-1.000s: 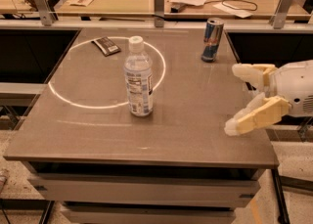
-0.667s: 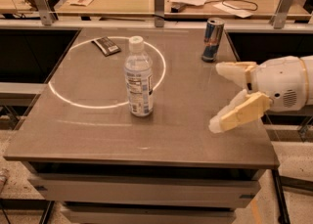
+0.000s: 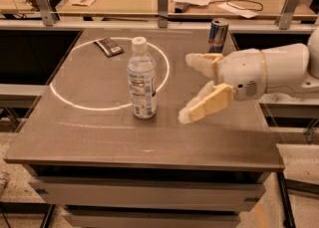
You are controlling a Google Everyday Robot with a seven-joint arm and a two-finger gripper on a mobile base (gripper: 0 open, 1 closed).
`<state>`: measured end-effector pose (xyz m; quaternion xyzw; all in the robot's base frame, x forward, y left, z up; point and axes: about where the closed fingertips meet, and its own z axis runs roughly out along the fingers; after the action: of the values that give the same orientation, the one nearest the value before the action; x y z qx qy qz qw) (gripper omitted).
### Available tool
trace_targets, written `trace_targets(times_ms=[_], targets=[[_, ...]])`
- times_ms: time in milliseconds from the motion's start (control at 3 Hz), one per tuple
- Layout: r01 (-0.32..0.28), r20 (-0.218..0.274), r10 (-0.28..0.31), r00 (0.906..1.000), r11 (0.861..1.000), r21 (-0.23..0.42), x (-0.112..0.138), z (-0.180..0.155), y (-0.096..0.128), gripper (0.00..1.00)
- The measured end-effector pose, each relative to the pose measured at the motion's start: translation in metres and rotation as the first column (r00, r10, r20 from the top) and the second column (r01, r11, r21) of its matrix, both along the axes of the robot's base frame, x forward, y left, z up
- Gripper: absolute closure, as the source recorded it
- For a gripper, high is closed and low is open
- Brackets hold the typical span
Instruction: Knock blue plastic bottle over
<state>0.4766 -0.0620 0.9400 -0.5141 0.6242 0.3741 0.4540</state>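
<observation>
Left of your gripper (image 3: pixel 188 88), fingers (image 3: pixel 209 103) apart, the clear, white-capped blue plastic bottle (image 3: pixel 141 80) stands upright; a drink can (image 3: pixel 218 34) sits at the table's back edge.

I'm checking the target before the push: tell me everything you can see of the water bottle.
The bottle is clear, faintly bluish plastic with a white screw cap and a white printed label. It stands upright on the table, base on a white ring's edge. Nothing touches it; the open gripper is to its right in the picture, apart.
</observation>
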Motion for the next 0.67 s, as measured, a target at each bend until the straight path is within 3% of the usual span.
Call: trace_targets(times_ms=[667], targets=[[-0.011, 0.036, 0.008, 0.9993, 0.995, 0.104, 0.035, -0.016, 0.032, 0.00]])
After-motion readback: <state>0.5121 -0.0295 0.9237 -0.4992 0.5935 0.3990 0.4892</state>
